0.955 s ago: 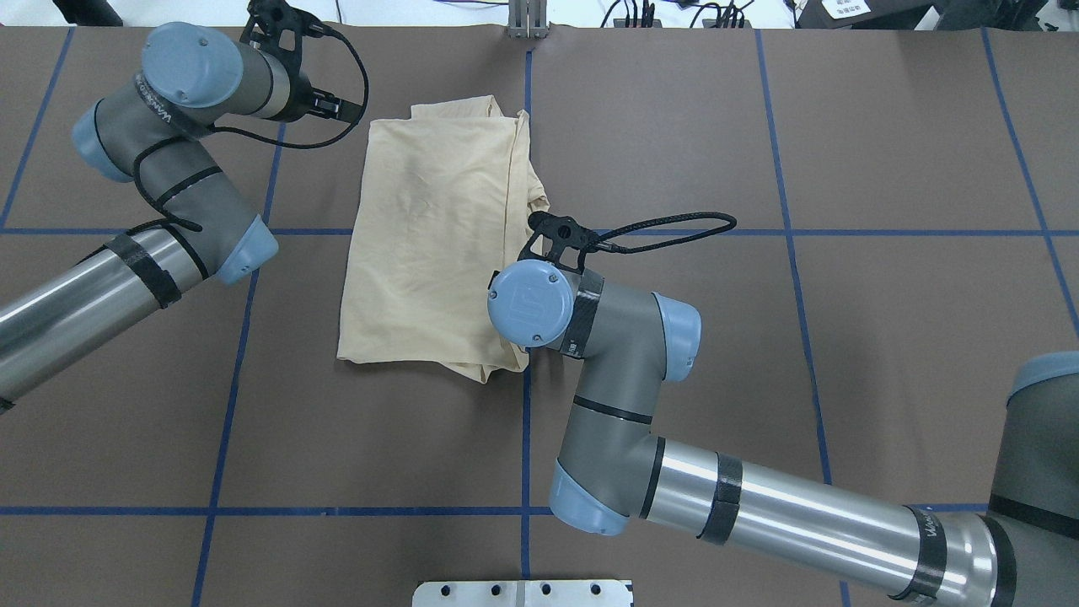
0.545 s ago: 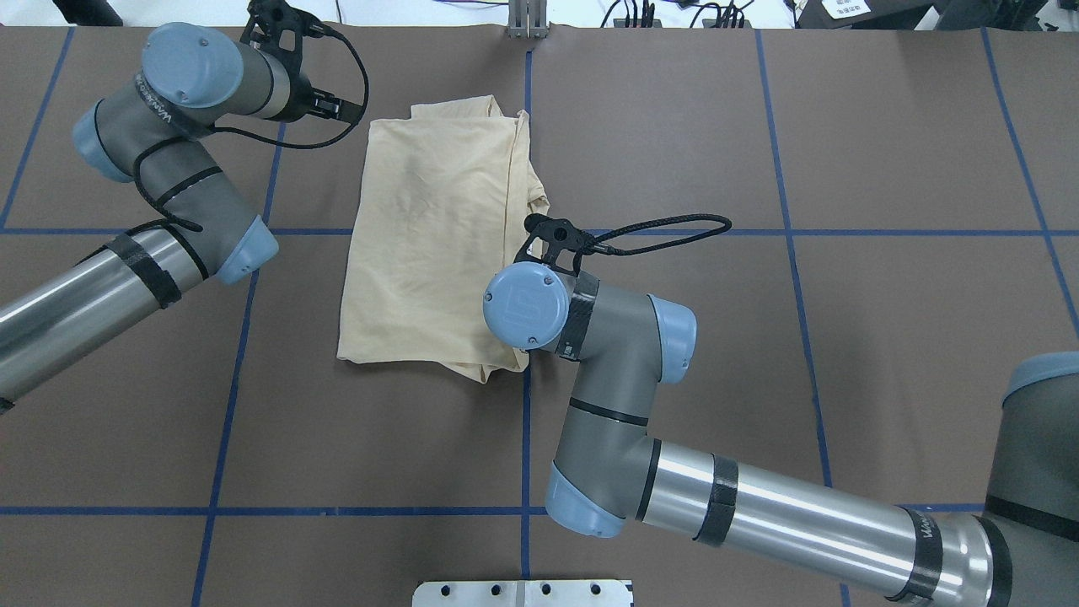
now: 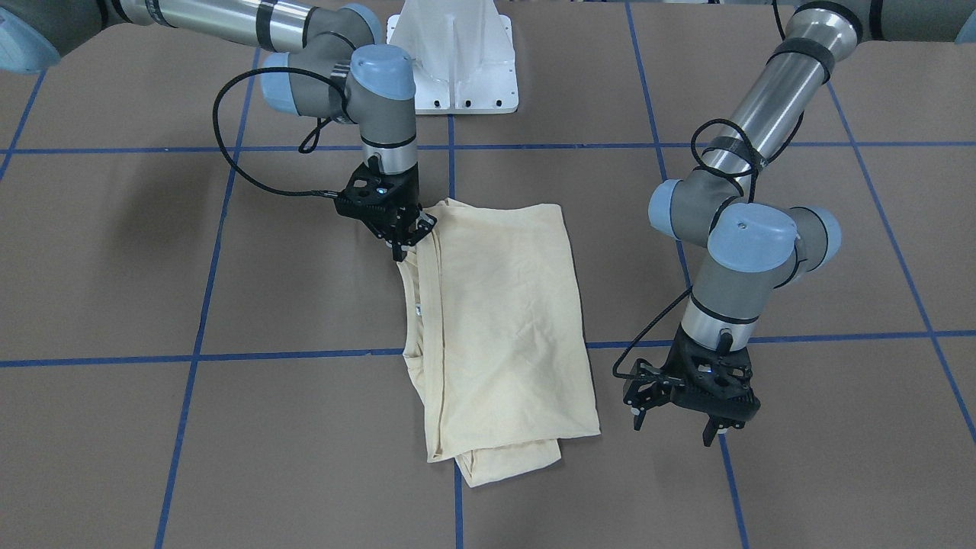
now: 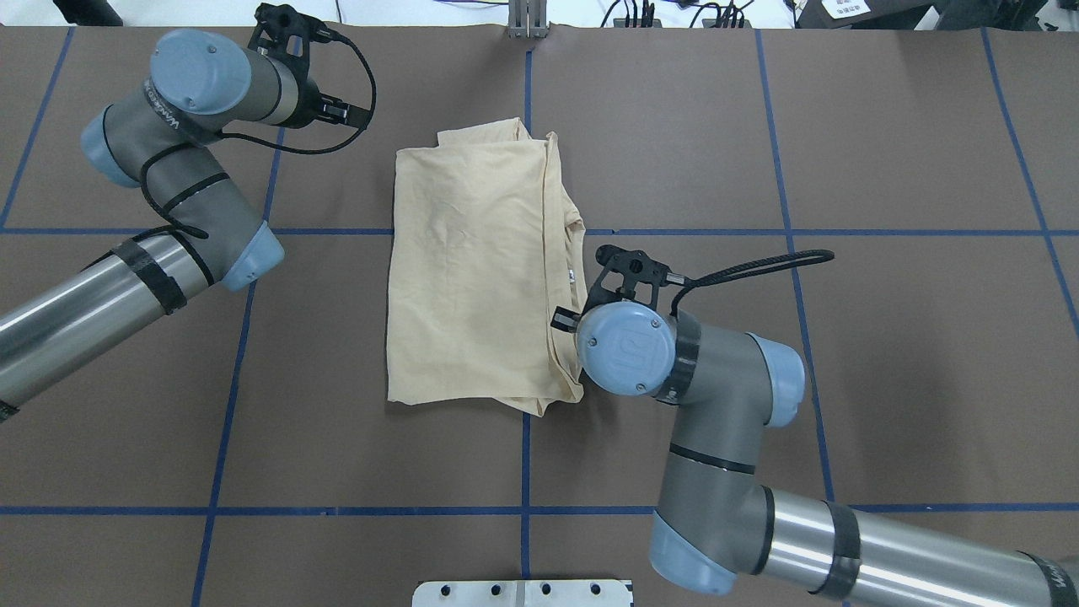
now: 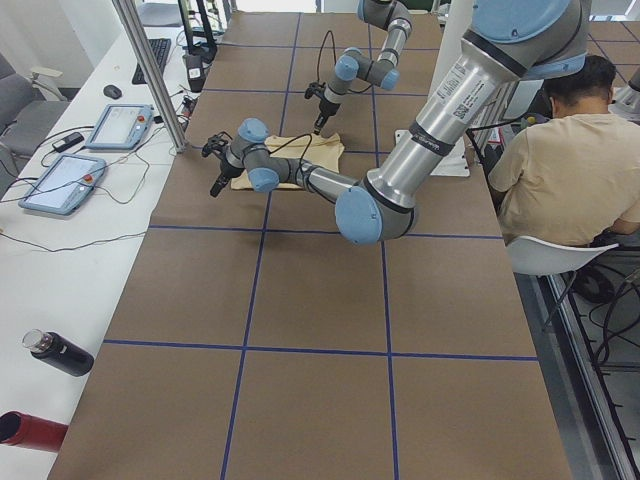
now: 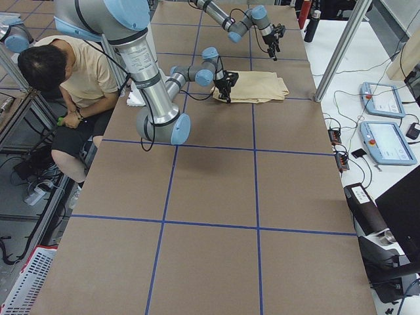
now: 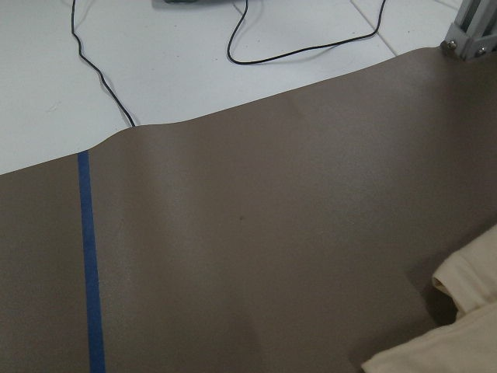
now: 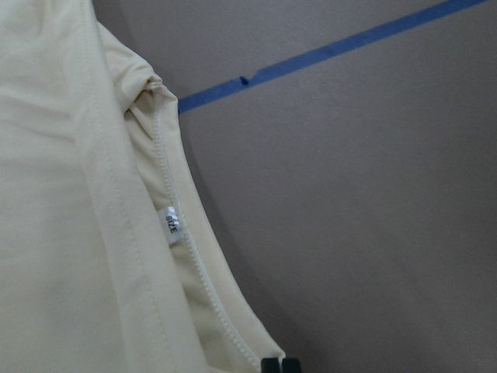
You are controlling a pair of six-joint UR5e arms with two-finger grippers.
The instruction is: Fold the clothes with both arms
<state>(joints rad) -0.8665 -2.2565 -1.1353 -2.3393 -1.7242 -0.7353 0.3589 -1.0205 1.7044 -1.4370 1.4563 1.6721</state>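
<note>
The pale cream-yellow shirt (image 4: 472, 270) lies folded into a long rectangle on the brown table, print hidden; it also shows in the front view (image 3: 496, 320). Its small white neck tag (image 8: 171, 225) shows at the collar edge. My right gripper (image 3: 404, 235) is shut on the shirt's edge near the collar; in the right wrist view its fingertips (image 8: 278, 364) are pressed together at that edge. In the overhead view it is hidden under its wrist. My left gripper (image 3: 675, 427) is open and empty, beside the shirt's far corner and apart from it (image 4: 337, 110).
The white pedestal base (image 3: 457, 61) stands at the robot's side of the table. Blue tape lines (image 4: 527, 405) cross the brown cover. An aluminium post (image 4: 527, 21) stands at the far edge. A seated person (image 5: 560, 170) is by the table.
My right arm has moved right and toward the robot's base, dragging the shirt a little rightward. My left arm has shifted slightly right, still open.
</note>
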